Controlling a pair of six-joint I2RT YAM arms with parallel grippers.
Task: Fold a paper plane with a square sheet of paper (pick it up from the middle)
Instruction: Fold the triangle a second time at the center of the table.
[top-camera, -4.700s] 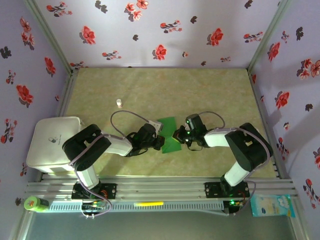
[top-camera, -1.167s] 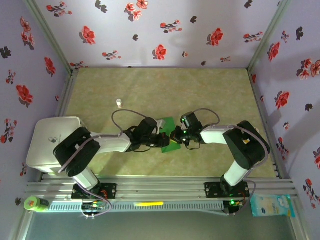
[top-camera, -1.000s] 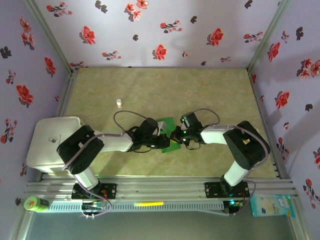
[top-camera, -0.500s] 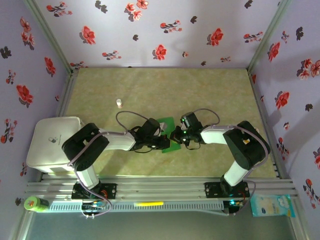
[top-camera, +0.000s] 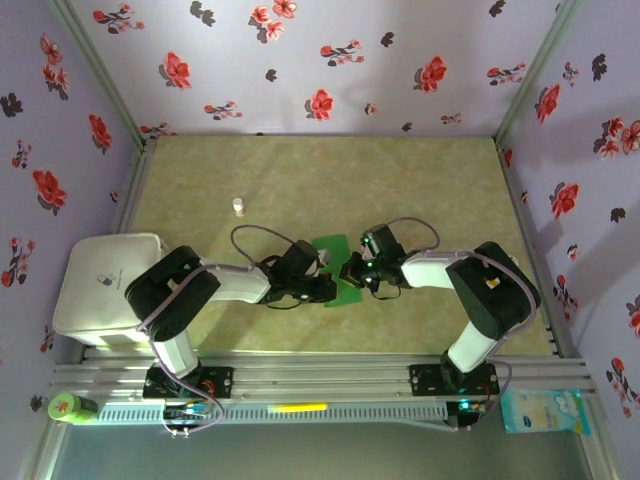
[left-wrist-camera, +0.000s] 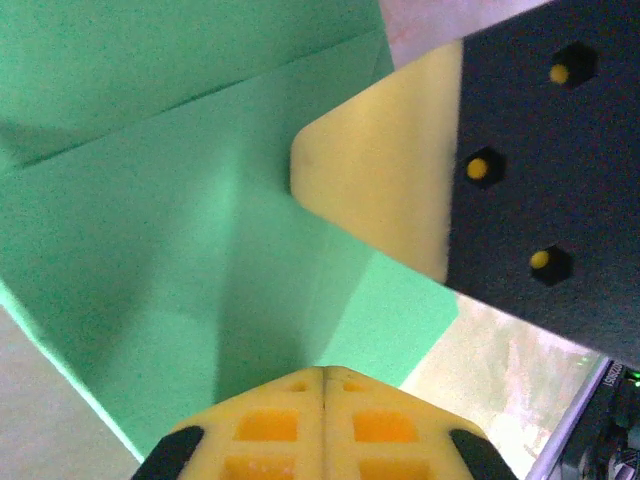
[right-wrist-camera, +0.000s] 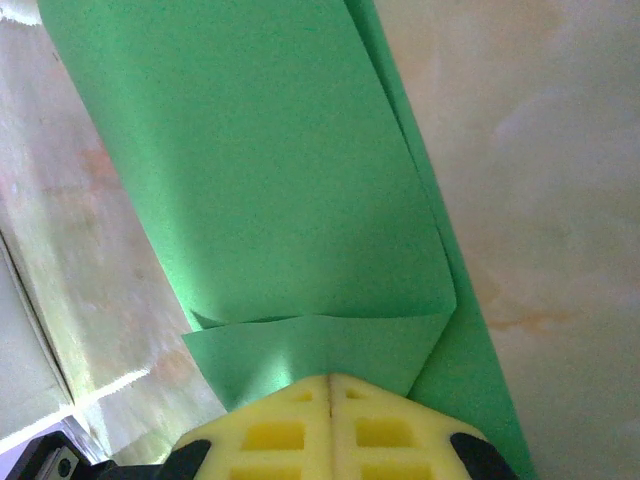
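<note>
The square sheet of paper is bright green and partly folded, lying on the table between my two arms. In the left wrist view the paper shows creases, and my left gripper is shut with its tips against it. From above, the left gripper sits at the sheet's near left. My right gripper meets the sheet from the right. In the right wrist view the right gripper is shut against a folded flap of the paper. One of the right gripper's fingers rests on the sheet in the left wrist view.
A tiny white bottle stands on the beige table behind and left of the paper. A white box sits at the left edge. Flowered walls close in three sides. A green bottle and a packet lie beyond the near rail.
My left arm has shifted, its forearm now lower and its gripper slightly nearer on the paper. The right arm and the sheet have hardly moved.
</note>
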